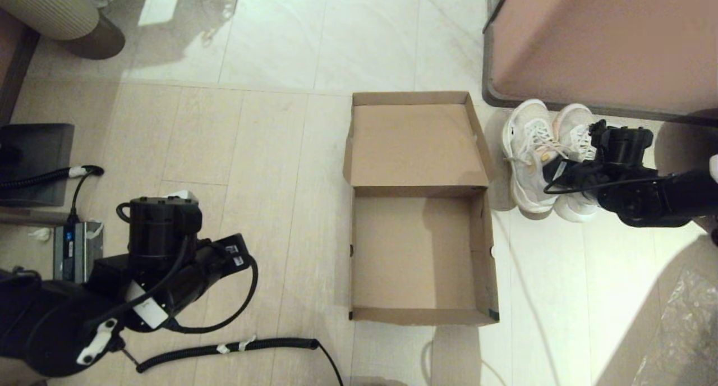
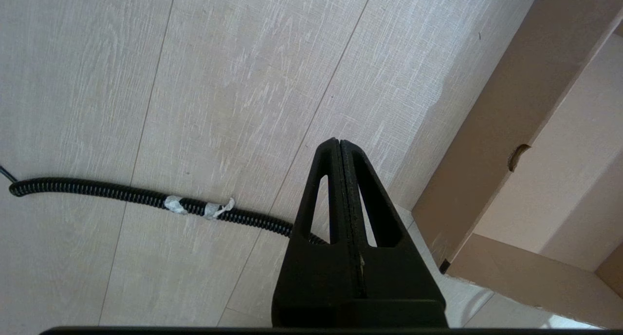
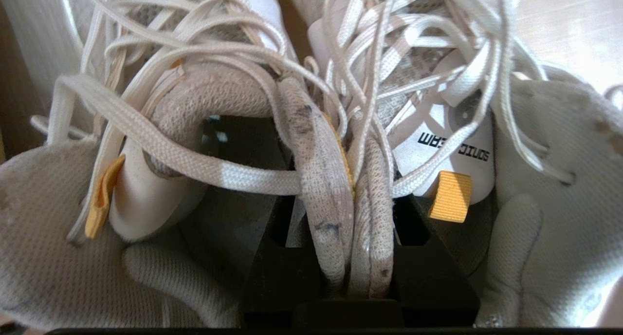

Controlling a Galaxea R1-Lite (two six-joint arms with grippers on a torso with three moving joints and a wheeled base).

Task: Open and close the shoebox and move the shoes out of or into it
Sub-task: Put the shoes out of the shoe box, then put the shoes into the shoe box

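Tiled floor (image 1: 280, 49): shoebox (image 1: 415, 251) lies open, shoes (image 1: 541, 156) just right of it. Right gripper (image 3: 350, 257) clamps both inner collars pressed together between its fingers (image 3: 423, 276). Left gripper (image 2: 340, 189) fully closed, holding nothing, parked left of the box.

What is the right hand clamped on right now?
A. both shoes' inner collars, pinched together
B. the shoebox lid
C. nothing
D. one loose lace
A: in the right wrist view the right hand squeezes the adjoining collars of the shoes together, beside the open shoebox.
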